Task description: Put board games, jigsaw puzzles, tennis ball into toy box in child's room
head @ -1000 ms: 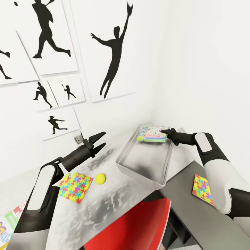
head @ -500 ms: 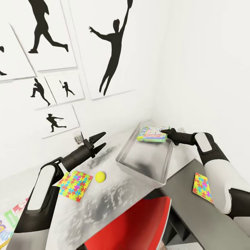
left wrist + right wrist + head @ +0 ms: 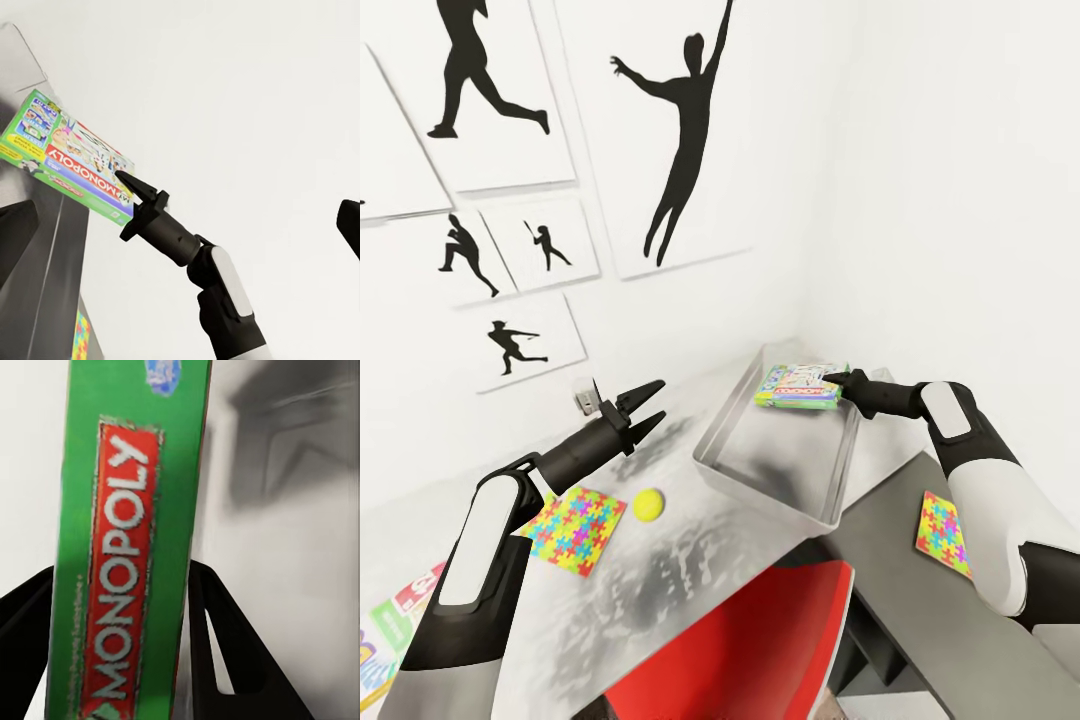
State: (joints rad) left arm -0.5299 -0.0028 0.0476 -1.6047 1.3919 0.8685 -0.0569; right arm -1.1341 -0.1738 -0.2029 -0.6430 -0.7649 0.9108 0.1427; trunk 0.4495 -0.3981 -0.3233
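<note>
The right gripper (image 3: 842,385) is closed on the edge of a Monopoly box (image 3: 798,385), holding it over the far end of the metal toy box (image 3: 760,470) on the table (image 3: 660,590); the game is not yet let go, and whether it touches the far rim is hard to tell. The tray's floor looks bare, so by my reading this is the first toy going in.

Left to do on the table: the tennis ball (image 3: 649,504), the jigsaw puzzle (image 3: 572,529) just beside it, and a second puzzle (image 3: 943,533) on the darker surface by the right arm. Another board game (image 3: 390,625) lies on the bed, past the table's left edge. Any other game is out of sight.

The left gripper (image 3: 648,403) hangs open and empty above the table, between the puzzle and the tray. A red chair (image 3: 760,650) is tucked under the table edge, close below the tray, and may crowd a low reach
</note>
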